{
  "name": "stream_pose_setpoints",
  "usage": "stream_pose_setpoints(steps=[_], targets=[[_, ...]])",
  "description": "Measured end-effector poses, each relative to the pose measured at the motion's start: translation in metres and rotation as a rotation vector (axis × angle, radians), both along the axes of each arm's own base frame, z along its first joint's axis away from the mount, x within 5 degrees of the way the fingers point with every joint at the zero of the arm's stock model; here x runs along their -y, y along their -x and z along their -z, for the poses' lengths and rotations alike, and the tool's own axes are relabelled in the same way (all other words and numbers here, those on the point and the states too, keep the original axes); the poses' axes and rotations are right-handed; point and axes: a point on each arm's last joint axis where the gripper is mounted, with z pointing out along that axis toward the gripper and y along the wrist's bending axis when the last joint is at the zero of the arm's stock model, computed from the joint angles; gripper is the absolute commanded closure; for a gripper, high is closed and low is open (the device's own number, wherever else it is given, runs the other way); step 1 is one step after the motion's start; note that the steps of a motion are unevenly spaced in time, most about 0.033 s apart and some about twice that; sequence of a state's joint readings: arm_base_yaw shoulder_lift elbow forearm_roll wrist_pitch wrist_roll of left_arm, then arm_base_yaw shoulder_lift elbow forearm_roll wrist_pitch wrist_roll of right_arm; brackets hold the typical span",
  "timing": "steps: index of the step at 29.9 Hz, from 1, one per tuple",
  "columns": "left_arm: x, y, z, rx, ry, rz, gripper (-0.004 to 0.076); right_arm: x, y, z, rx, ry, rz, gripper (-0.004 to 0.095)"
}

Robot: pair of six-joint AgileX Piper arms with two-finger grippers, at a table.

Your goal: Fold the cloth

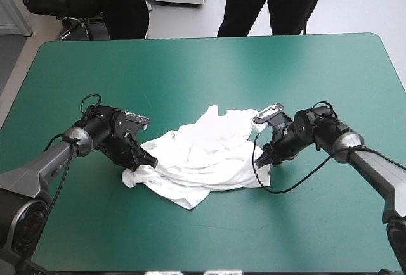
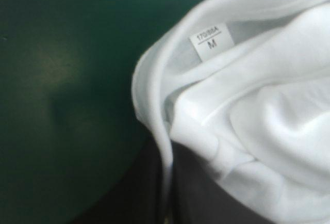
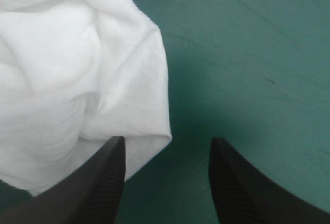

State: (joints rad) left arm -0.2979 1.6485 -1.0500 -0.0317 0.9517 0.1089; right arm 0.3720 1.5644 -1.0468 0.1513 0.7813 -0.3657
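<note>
The white T-shirt [image 1: 203,154] lies in a crumpled heap at the middle of the table, a little toward the front. My left gripper [image 1: 144,159] is at the heap's left end. In the left wrist view its black fingers [image 2: 206,193] are all but shut, with a hem of the T-shirt [image 2: 247,105] running between them. A neck label marked M [image 2: 209,39] shows just ahead. My right gripper [image 1: 261,159] sits low at the heap's right end. Its fingertips [image 3: 116,149] stand apart, open [image 3: 167,149], and a folded corner of the T-shirt [image 3: 103,69] reaches partly into the gap.
The teal-green cover [image 1: 209,66] stretches wide beyond the heap toward the far edge and to both sides. A loose flap of the shirt [image 1: 184,196] points toward the front edge.
</note>
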Motion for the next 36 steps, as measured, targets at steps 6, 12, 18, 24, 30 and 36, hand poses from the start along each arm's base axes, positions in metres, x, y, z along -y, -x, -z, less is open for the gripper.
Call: stream_pose_setpoints(steps=[6,12,18,24,30,36], targets=[[0.000,0.000,0.000,0.000,0.000,0.003,0.0739,-0.005,-0.006,0.016,-0.032,-0.010,-0.026,0.0420],[0.000,0.000,0.000,0.001,0.000,0.003,0.0739,-0.011,-0.009,0.025,-0.041,-0.002,-0.058,0.0451],[0.000,0.000,0.000,0.001,-0.001,0.004,0.0741,-0.012,-0.012,0.029,-0.058,0.015,-0.073,0.0715],[0.000,-0.002,-0.002,0.006,-0.003,0.007,0.0741,-0.013,-0.015,0.031,-0.052,0.013,-0.080,0.0925],[0.000,-0.008,-0.031,0.106,0.002,0.016,0.0741,-0.016,-0.021,0.023,-0.069,0.010,-0.078,0.0925],[0.000,0.001,-0.100,0.265,0.085,0.004,0.0741,-0.016,-0.034,-0.023,-0.007,0.062,-0.045,0.0925]])
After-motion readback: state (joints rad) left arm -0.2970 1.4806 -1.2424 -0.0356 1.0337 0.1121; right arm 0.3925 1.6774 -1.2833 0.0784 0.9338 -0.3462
